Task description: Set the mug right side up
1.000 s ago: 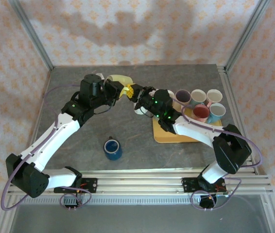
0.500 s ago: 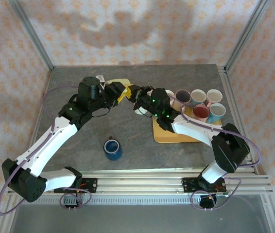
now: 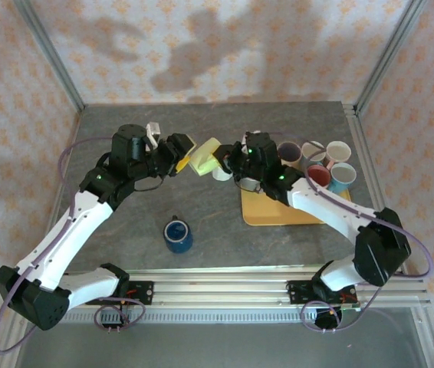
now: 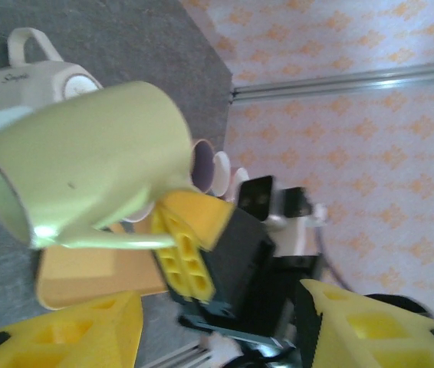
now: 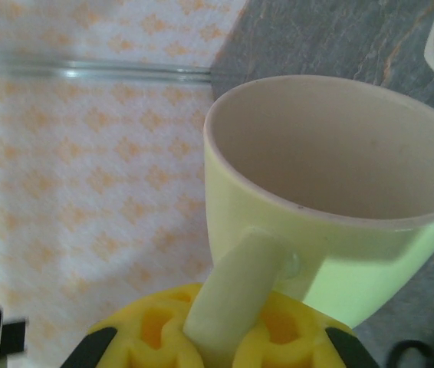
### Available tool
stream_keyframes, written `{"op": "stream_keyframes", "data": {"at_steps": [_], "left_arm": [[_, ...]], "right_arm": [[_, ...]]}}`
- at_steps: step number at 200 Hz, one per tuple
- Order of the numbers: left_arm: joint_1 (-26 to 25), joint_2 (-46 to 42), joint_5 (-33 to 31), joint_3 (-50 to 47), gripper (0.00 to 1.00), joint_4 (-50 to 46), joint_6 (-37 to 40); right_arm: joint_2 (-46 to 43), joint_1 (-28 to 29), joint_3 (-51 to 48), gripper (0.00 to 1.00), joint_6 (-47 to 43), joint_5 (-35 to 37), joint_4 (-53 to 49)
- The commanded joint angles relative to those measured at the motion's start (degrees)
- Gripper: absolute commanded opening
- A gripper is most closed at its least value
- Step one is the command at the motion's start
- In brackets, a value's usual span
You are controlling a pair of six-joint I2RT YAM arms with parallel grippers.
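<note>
**Grey stone-look tabletop, lime mug held off it by the handle**

Grey, faintly veined, the tabletop (image 3: 125,222) lies matte and bare over most of its left half. Walls (image 3: 225,38) papered in pale pink with small orange flower motifs close it in on three sides, and arm shadows fall across the back one. Slanting aluminium frame posts (image 3: 48,57) rise from the rear corners, and a ribbed metal rail (image 3: 217,285) runs along the near edge.

The right tool (image 3: 228,159) is clenched on the handle of the lime mug (image 3: 203,157), which hangs tilted above the middle-rear of the tabletop, its mouth turned sideways toward the left arm. The left tool (image 3: 182,159) stands just beside the mug, released, its yellow fingers (image 4: 71,330) spread wide with nothing between them.

A white mug (image 3: 221,174) sits on the grey surface just beneath the lime one. A blue mug (image 3: 178,234) stands alone near the front. On the right, a yellow tray (image 3: 271,213) carries a cluster of cups (image 3: 317,178) at its far end.
</note>
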Motion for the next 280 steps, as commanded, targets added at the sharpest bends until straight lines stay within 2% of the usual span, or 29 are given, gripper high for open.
{"op": "stream_keyframes", "data": {"at_steps": [1,24,41,71,106,159,185,226,280], "left_arm": [[1.9,-0.5,4.6,-0.2,0.55,-4.7,9.6],[2.8,0.4,4.7,2.3,0.56,-9.4,19.9],[2.9,1.1,4.9,3.4,0.57,-10.9,25.1],[2.9,1.0,4.5,2.4,0.57,-10.1,29.3],[2.9,-0.1,3.8,0.3,0.55,-8.7,33.5],[2.8,-0.8,5.2,-4.7,0.58,-5.4,41.0],[2.7,-0.5,7.3,-8.1,0.58,-1.5,41.3],[2.6,-0.4,7.0,-10.4,0.58,1.0,41.0],[2.5,-0.3,6.2,-11.2,0.6,0.9,41.7]], "right_arm": [[-5.5,0.0,4.5,0.0,-18.4,-4.1,-5.6],[-9.0,0.0,5.9,0.0,-31.6,-3.4,-14.4],[-12.2,0.0,5.1,0.0,-40.4,0.2,-19.4],[-19.0,-0.5,0.5,0.0,-54.0,2.9,-22.1],[-26.9,-1.7,-6.2,0.0,-63.0,7.2,-23.5],[-32.2,-5.0,-12.6,0.0,-69.0,14.1,-24.8],[-33.8,-8.0,-16.2,0.0,-69.3,14.1,-22.1],[-34.0,-12.3,-22.0,0.0,-68.3,13.3,-18.2],[-33.3,-13.9,-28.9,0.0,-66.9,13.6,-10.9]]}}
